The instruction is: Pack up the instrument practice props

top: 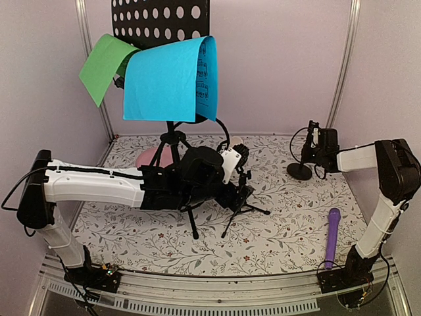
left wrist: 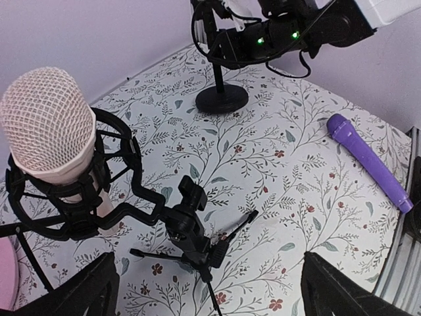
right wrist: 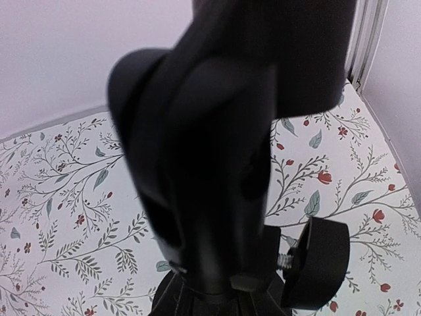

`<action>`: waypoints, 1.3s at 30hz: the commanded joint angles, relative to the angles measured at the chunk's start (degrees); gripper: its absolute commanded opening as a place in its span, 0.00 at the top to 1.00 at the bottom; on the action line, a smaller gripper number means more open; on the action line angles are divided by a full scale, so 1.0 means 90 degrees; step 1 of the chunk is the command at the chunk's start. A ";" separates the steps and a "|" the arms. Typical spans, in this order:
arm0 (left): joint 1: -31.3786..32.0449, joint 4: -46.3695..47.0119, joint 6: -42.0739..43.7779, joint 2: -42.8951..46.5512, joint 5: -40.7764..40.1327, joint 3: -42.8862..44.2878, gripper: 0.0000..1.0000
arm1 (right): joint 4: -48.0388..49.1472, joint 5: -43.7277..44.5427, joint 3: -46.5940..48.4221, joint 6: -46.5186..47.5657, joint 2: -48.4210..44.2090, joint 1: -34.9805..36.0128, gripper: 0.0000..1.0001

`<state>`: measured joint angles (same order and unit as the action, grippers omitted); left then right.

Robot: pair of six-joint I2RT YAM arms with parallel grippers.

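Left wrist view showed the left gripper [left wrist: 210,293] with its fingers [left wrist: 82,293] spread wide, one in each lower corner of the frame, holding nothing. Between them and a little farther up the frame, touching neither, stood a tripod stand [left wrist: 194,240]. Its cradle [left wrist: 39,204] held the beige mic [left wrist: 49,125] upright at the left edge, above the left-hand finger. The purple mic [left wrist: 368,161] lay flat on the table [left wrist: 276,151] at the right of the frame, well apart from both fingers. A round-base stand [left wrist: 222,100] stood at upper centre, with the right arm's end at its post.

In the top view the right gripper [top: 312,146] sat at the upper part of that stand, at right of centre. The purple mic lay near the lower right corner, beside the right arm's base. The rack [top: 158,20] rose at top centre on its own tripod [top: 172,141]. The blue paper [top: 164,79] was draped over its front, and the green paper [top: 105,62] hung off its left side.

The right wrist view was filled by the stand's blurred black head, with a knob [right wrist: 316,263] at lower right. The right fingers could not be made out there, so whether they pinched the stand or had parted could not be told.
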<state>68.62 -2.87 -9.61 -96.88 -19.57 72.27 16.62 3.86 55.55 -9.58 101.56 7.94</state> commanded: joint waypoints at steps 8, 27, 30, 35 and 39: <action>0.0003 0.0319 0.0102 0.0175 0.0000 -0.0149 0.03 | 0.0530 0.1307 -0.0395 -0.1071 0.0038 0.0790 0.69; -0.0017 0.0384 0.0039 0.0417 0.0075 -0.0476 0.03 | 0.0987 0.1793 -0.1635 -0.1367 -0.0972 0.1255 0.05; -0.0017 0.0484 -0.0001 0.0443 0.0032 -0.0564 0.02 | 0.0518 0.1797 -0.1674 -0.1381 -0.1377 0.1332 0.01; -0.0018 0.0473 0.0000 0.0392 -0.0106 -0.0580 0.01 | -0.0434 0.1901 -0.1808 -0.1610 -0.2233 0.1595 0.01; -0.0017 0.0311 -0.0052 0.0351 -0.0240 -0.0461 0.01 | -0.1395 0.1779 -0.1820 -0.2140 -0.3119 0.1784 0.01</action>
<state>68.58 0.21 -9.45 -94.30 -19.99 67.51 14.46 19.81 40.01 -24.14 80.09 22.41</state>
